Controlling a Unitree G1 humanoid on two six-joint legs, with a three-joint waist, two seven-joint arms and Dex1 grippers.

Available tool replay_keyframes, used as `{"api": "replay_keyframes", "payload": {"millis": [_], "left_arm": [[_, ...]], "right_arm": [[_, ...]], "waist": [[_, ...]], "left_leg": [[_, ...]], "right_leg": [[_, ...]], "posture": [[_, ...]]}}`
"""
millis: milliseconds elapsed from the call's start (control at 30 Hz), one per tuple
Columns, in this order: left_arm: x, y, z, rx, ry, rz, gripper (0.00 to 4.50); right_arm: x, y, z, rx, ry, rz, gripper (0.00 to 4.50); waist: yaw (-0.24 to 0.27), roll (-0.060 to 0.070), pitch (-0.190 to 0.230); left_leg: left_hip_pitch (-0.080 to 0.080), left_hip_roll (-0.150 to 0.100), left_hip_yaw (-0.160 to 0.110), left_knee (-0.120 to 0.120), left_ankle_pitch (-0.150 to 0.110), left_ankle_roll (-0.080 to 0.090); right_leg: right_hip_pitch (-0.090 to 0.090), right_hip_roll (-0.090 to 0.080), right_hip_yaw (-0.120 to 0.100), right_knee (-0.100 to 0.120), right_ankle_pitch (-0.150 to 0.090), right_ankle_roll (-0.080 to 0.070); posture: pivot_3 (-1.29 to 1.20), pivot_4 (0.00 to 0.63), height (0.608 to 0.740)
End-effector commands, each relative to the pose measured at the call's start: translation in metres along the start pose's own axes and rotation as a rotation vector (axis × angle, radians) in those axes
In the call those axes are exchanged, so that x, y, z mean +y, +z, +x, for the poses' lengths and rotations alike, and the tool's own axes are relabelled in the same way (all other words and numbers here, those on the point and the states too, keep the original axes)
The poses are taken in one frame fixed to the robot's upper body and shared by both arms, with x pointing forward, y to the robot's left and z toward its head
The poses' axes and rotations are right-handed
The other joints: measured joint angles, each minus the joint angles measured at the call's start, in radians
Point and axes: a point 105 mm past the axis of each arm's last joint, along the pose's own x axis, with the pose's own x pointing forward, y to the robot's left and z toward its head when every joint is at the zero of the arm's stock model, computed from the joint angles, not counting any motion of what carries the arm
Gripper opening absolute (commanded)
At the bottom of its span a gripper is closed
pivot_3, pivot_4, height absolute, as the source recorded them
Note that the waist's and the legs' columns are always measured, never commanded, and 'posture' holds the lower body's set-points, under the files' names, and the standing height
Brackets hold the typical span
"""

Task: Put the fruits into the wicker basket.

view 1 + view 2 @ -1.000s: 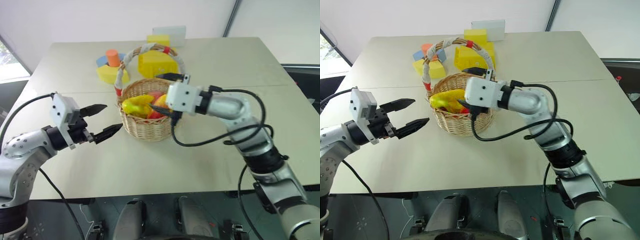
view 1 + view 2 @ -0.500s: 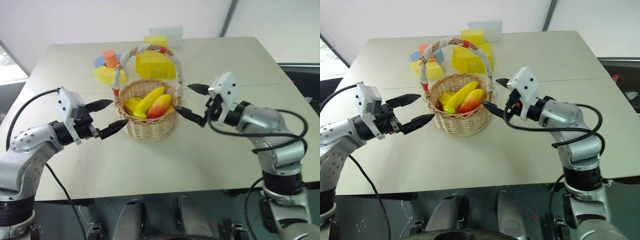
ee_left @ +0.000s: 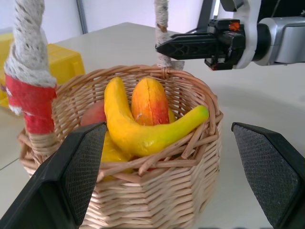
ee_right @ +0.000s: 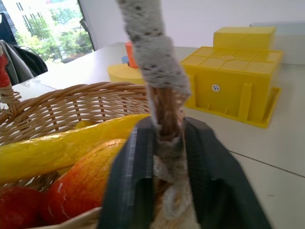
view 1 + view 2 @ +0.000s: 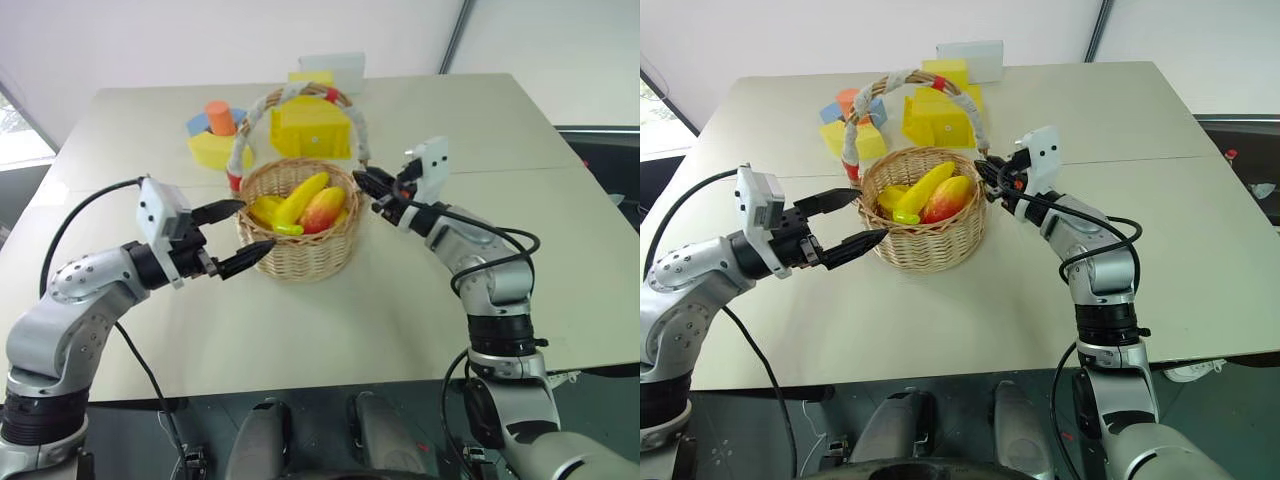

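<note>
Wicker basket (image 5: 300, 235) handle base pinched by right end effector (image 5: 372, 188), left end effector (image 5: 238, 237) spread beside

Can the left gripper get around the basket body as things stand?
No: the left gripper is open, its fingers pointing at the wicker basket, with nothing between them, but the basket body is too wide.

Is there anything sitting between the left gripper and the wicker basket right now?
Nothing visible. The left gripper is open, its fingers pointing at the wicker basket wall. The right gripper is shut on the handle's base.
</note>
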Motion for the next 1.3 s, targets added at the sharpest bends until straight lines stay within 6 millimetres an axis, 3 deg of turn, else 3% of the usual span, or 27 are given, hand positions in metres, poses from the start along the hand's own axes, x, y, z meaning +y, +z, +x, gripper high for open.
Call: {"api": "replay_keyframes", "payload": {"millis": [33,100,233,367,400,567,633,733,833,1000,1167,1300], "left_arm": [[-0.005,0.008,0.0,-0.032,-0.012,0.023,4.5],[-0.005,0.008,0.001,-0.033,-0.012,0.024,4.5],[-0.004,0.01,0.002,-0.037,-0.013,0.029,4.5],[-0.002,0.01,0.004,-0.038,-0.025,0.03,4.5],[-0.002,0.01,0.004,-0.038,-0.028,0.03,4.5],[0.0,0.01,0.017,-0.052,-0.05,0.025,4.5],[0.001,0.009,0.02,-0.057,-0.053,0.025,4.5],[0.0,0.01,0.023,-0.066,-0.052,0.024,4.5],[-0.001,0.008,0.025,-0.076,-0.052,0.017,4.5],[0.002,0.0,0.026,-0.07,-0.021,-0.013,4.5],[0.019,-0.015,0.009,-0.033,0.083,-0.048,4.5],[0.041,-0.039,-0.023,0.047,0.231,-0.049,4.5]], "right_arm": [[0.01,0.025,-0.001,-0.088,0.05,-0.048,0.04],[0.005,0.036,-0.009,-0.125,0.026,-0.071,0.04],[-0.025,0.059,-0.035,-0.179,-0.113,-0.149,0.04],[-0.076,0.078,-0.082,-0.181,-0.371,-0.237,0.04],[-0.083,0.08,-0.088,-0.181,-0.403,-0.248,0.04],[-0.153,0.073,-0.141,-0.141,-0.803,-0.224,0.04],[-0.166,0.068,-0.15,-0.153,-0.879,-0.184,0.04],[-0.173,0.061,-0.152,-0.143,-0.893,-0.178,0.04],[-0.174,0.058,-0.153,-0.148,-0.892,-0.158,1.4],[-0.172,0.062,-0.166,-0.15,-0.925,-0.202,4.06],[-0.147,0.06,-0.184,-0.125,-0.762,-0.278,4.06],[-0.122,0.035,-0.194,0.02,-0.571,-0.341,4.06]], "waist": [[0.0,0.0,0.0],[0.0,0.0,0.0],[0.008,0.0,0.0],[0.011,0.0,0.0],[0.01,0.0,0.0],[0.0,0.0,0.0],[-0.001,0.0,0.0],[-0.009,0.001,0.001],[-0.018,0.001,0.001],[-0.019,0.001,0.001],[-0.009,0.002,0.0],[-0.011,0.001,0.0]], "left_leg": [[0.0,0.0,0.0,0.0,0.0,0.0],[0.0,0.0,0.0,0.0,0.0,0.0],[0.0,0.0,0.0,0.0,0.0,0.0],[-0.001,-0.002,0.0,0.0,0.0,0.0],[-0.001,-0.002,0.0,0.0,0.0,0.0],[-0.001,-0.001,0.002,0.0,0.0,0.001],[0.0,-0.001,0.003,0.0,0.0,0.001],[0.0,0.0,0.003,0.0,0.0,0.001],[0.0,0.001,0.003,0.0,0.0,0.001],[0.0,0.001,0.003,0.0,0.0,0.001],[0.0,0.001,0.003,0.0,-0.001,0.001],[0.0,0.001,0.003,0.0,-0.001,0.002]], "right_leg": [[0.0,0.0,0.0,0.0,0.0,0.0],[0.0,0.0,0.0,0.0,0.0,0.0],[0.0,0.0,0.0,0.0,0.0,0.0],[0.0,-0.002,0.0,-0.001,0.0,0.0],[0.0,-0.002,0.0,-0.002,0.0,0.0],[0.0,0.0,0.001,-0.002,0.0,0.0],[0.0,0.002,0.002,-0.002,0.0,0.0],[0.0,0.003,0.003,-0.002,0.0,0.0],[0.0,0.003,0.003,-0.002,0.0,0.0],[0.0,0.002,0.003,-0.002,0.0,0.0],[0.0,0.002,0.003,-0.002,0.0,0.0],[0.001,0.002,0.003,-0.003,0.0,0.0]], "posture": [[0.0,0.15,0.74],[0.0,0.15,0.74],[0.0,0.15,0.74],[0.0,0.15,0.74],[0.0,0.15,0.74],[0.0,0.15,0.74],[0.0,0.15,0.74],[0.0,0.15,0.74],[0.0,0.15,0.74],[0.0,0.15,0.74],[0.0,0.15,0.74],[0.0,0.15,0.74]]}}
